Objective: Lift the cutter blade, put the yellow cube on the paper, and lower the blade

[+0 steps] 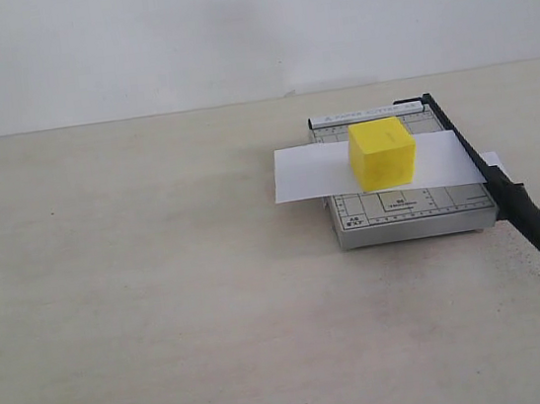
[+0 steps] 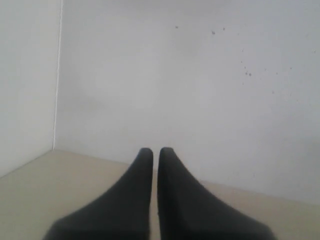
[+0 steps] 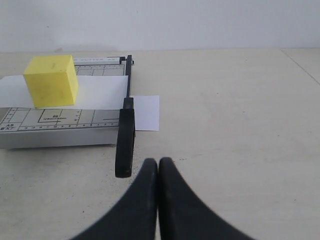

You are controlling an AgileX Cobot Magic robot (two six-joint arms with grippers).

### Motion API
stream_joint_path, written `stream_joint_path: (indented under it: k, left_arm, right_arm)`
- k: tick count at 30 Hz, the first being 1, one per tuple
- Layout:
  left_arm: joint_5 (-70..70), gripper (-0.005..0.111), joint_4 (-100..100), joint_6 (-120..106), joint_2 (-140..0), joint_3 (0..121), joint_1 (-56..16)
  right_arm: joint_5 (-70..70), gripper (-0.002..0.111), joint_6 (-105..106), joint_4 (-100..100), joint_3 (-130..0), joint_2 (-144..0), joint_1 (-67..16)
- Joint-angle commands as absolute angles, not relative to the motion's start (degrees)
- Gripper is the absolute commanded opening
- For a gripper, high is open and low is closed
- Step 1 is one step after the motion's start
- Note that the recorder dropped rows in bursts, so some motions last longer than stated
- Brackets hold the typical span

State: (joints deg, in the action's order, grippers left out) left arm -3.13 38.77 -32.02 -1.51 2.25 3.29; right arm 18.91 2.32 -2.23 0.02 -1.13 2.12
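Observation:
The yellow cube (image 1: 382,151) (image 3: 52,80) rests on the white paper (image 1: 311,172) (image 3: 102,91), which lies across the grey gridded cutter base (image 1: 406,214) (image 3: 55,122). The cutter blade (image 1: 508,195) (image 3: 125,131) lies flat along the base's right edge, over the paper. No arm shows in the exterior view. My right gripper (image 3: 158,161) is shut and empty, set back from the blade's handle tip. My left gripper (image 2: 155,150) is shut and empty, facing a white wall.
The beige table (image 1: 145,308) stretches wide to the left of and in front of the cutter. A white wall (image 1: 227,28) stands behind it. A short end of paper (image 3: 146,112) sticks out past the blade.

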Motion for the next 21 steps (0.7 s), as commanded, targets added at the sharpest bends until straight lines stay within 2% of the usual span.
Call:
stream_joint_path:
  k: [1, 5, 9, 21]
  left_arm:
    - [2.77, 0.004, 43.64, -32.33, -1.17, 0.00, 3.52]
    - [13.49, 0.004, 42.10, -30.84, 0.00, 0.00, 6.14]
    - [23.77, 0.004, 29.84, -31.09, 0.00, 0.00, 6.10]
    - [13.46, 0.004, 36.07, -29.74, 0.00, 0.00, 6.07]
  right_arm:
    - [18.48, 0.000, 2.11, -2.27, 0.00, -1.33, 2.29]
    - [18.48, 0.000, 2.11, -2.39, 0.00, -1.33, 2.29]
    - [18.47, 0.000, 2.11, -2.37, 0.00, -1.33, 2.29]
    - [18.47, 0.000, 2.00, -2.37, 0.00, -1.33, 2.29]
